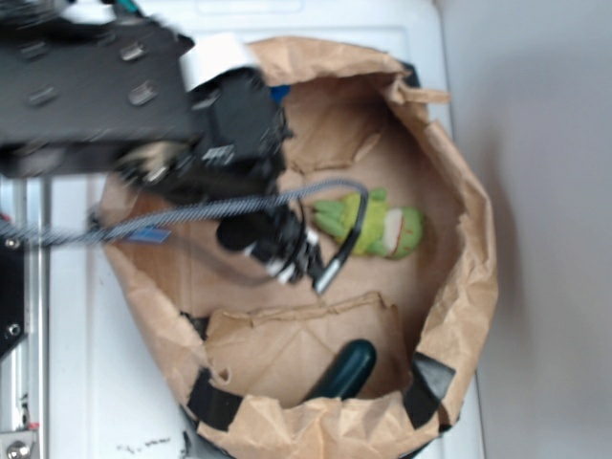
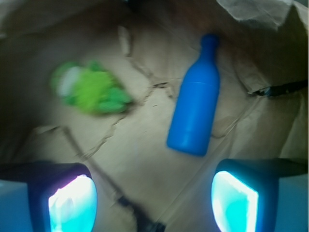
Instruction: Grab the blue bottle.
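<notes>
Claw spread, empty — bottle lies ahead, slightly right of centre, apart; long axis runs away from claw, neck farthest.

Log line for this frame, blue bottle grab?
phase: approach | gripper: open, empty, above bag floor | blue bottle: lying flat, ungrasped, ahead of right finger | green plush: apart, left

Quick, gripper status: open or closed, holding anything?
Gripper: open and empty. The blue bottle lies on the brown paper ahead of the fingers, not between them.
</notes>
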You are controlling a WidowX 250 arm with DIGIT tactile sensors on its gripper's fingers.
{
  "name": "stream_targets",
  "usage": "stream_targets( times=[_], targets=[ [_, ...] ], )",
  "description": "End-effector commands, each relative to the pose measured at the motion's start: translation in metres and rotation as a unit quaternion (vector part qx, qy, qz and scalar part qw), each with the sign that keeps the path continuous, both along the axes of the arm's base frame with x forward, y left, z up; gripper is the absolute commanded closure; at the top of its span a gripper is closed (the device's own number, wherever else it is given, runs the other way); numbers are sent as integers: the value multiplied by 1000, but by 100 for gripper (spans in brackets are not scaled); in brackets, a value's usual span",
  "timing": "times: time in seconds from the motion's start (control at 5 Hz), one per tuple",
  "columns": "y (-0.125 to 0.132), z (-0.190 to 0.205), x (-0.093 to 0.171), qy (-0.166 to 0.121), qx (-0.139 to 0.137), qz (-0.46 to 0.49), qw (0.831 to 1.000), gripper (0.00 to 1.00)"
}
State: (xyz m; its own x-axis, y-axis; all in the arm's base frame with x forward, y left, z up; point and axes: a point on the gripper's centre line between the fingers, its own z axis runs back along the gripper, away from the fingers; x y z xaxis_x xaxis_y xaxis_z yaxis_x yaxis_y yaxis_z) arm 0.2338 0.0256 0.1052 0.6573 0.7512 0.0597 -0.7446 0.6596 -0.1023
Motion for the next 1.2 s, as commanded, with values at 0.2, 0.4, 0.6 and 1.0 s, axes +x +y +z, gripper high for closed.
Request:
stream_targets(
  times=[0.2,0.4,0.6,1.0],
  targets=[
    [9,-38,18,-11,22,-5,1000,0],
    [-10,-13,27,-17,8,-3,1000,0],
    [-21,14,40,-16,-17,-1,1000,0],
    [-12,-9,53,-27,16,-8,999,0]
  ],
)
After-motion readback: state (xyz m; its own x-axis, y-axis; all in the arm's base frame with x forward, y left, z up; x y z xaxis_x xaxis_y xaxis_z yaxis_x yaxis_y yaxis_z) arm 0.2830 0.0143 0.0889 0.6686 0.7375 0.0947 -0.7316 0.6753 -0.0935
